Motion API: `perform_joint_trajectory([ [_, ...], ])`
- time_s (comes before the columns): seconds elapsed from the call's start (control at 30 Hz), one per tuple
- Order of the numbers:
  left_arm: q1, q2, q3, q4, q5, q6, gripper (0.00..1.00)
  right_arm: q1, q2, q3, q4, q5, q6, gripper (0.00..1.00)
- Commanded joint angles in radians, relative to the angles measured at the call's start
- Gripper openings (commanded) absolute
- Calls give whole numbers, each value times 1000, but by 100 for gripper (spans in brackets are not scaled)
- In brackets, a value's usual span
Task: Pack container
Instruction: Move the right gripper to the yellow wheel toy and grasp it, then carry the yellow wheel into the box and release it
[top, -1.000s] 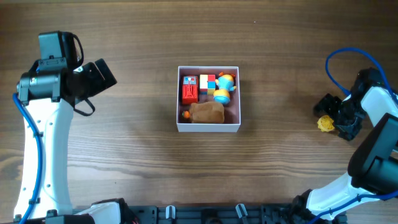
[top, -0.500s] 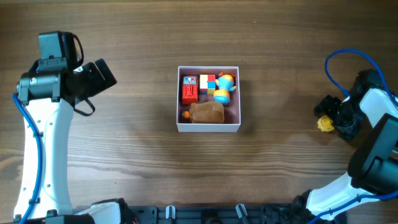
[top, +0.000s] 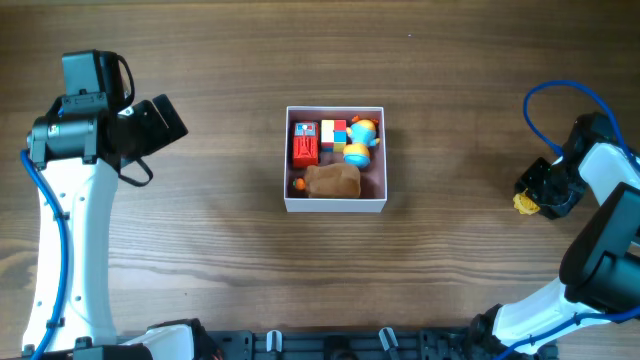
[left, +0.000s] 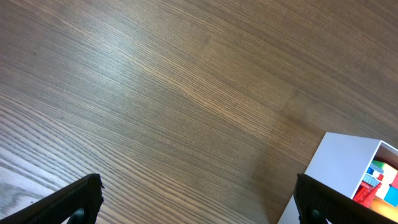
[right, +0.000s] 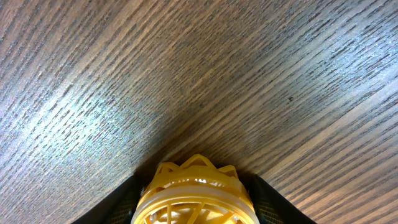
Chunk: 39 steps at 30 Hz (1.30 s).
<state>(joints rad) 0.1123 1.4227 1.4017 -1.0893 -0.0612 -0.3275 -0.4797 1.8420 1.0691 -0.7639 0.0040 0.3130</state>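
yellow lattice toy (right: 194, 194) clamped between right gripper (top: 537, 192) fingers, right side of table (top: 200, 240), held for carry | container (top: 335, 206) mid table, well apart from toy, already holds red block (top: 305, 143) and brown plush (top: 333, 180), little room left | left gripper (left: 208, 202) fingers spread wide, empty, parked left of container, out of the way

Wood-grain table (top: 220, 240). Mid-table cluster: red block (top: 305, 144) just beside stacked coloured cubes (top: 333, 133), then a blue-and-yellow round toy (top: 360, 140). Brown lump (top: 333, 181), possibly plush, lies alongside, with a small orange piece (top: 299, 184) touching it. Yellow lattice toy (right: 196, 193) sits well apart, far right.
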Motion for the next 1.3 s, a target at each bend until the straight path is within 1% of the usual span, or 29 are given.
perform_joint_trajectory([
  [0.0, 5, -3, 5, 0, 12, -1, 100, 2, 34, -35, 12, -58, 2, 50],
  [0.07, 5, -3, 5, 0, 12, -1, 100, 2, 34, -35, 12, -58, 2, 49],
  [0.2, 5, -3, 5, 0, 12, -1, 100, 3, 34, -34, 11, -62, 4, 24],
  [0.23, 5, -3, 5, 0, 12, -1, 100, 3, 34, -34, 11, -84, 3, 11],
  [0.27, 5, -3, 5, 0, 12, -1, 100, 6, 32, -12, -15, -100, 3, 4],
  [0.37, 5, -3, 5, 0, 12, -1, 100, 40, 7, 66, -102, -98, -14, 4],
  [0.43, 5, -3, 5, 0, 12, -2, 100, 106, -57, 151, -171, -90, -55, 4],
  [0.5, 5, -3, 5, 0, 12, -2, 100, 214, -166, 244, -218, -92, -96, 4],
  [0.6, 5, -3, 5, 0, 12, -2, 100, 441, -319, 375, -247, -92, -206, 4],
  [0.67, 5, -3, 5, 0, 12, -2, 100, 687, -392, 471, -236, -75, -323, 4],
  [0.77, 5, -3, 5, 0, 12, -2, 100, 1005, -383, 495, -159, -50, -413, 4],
  [0.87, 5, -3, 5, 0, 12, -2, 100, 1184, -289, 495, -99, -49, -418, 4],
  [0.93, 5, -3, 5, 0, 12, -2, 100, 1238, -187, 495, -85, -50, -413, 4],
  [1.0, 5, -3, 5, 0, 12, -2, 100, 1241, -68, 495, -90, -50, -365, 4],
  [1.07, 5, -3, 5, 0, 12, -2, 100, 1241, 5, 495, -88, -50, -363, 4],
  [1.17, 5, -3, 5, 0, 12, -2, 100, 1241, 82, 495, -85, -50, -364, 4],
  [1.27, 5, -3, 5, 0, 12, -2, 100, 1241, 115, 494, -87, -50, -363, 4],
])
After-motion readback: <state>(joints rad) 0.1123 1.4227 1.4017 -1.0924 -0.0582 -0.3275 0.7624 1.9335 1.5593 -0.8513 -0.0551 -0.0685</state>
